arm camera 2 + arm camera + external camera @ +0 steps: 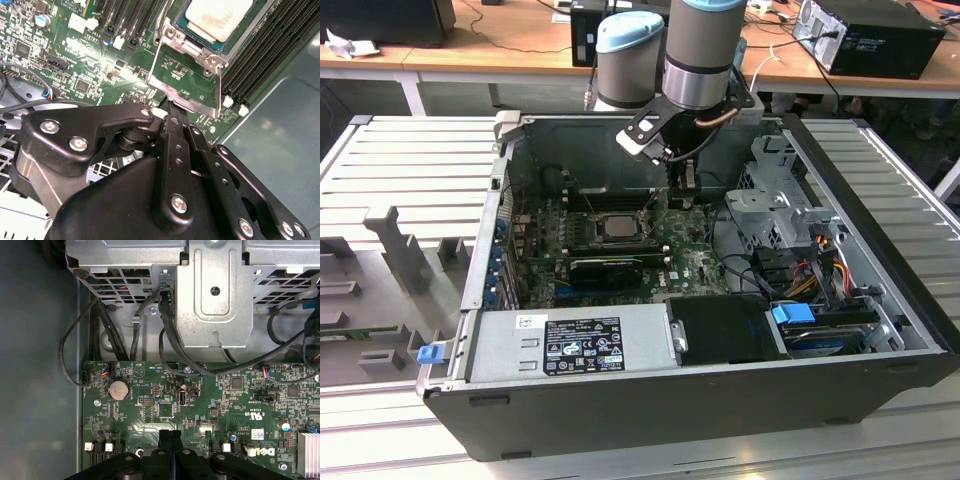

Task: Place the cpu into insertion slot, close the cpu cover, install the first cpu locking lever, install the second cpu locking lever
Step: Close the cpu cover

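— What is seen around the work?
— A ribbed grey metal table is seen, with wooden desks behind it. An open computer case is laid flat on the table, and its green motherboard is exposed.
— Where is the cpu found?
— The cpu is seated in the insertion slot, beside the long black memory slots.
— And the cpu cover?
— The cpu cover is seen open, swung away from the chip; green board is shown through its central opening.
— How is the gripper held?
— The gripper is held low over the motherboard with its fingers pressed together and nothing visibly pinched. Its tip is placed right at the cover's outer edge. Whether that edge is touched cannot be told.
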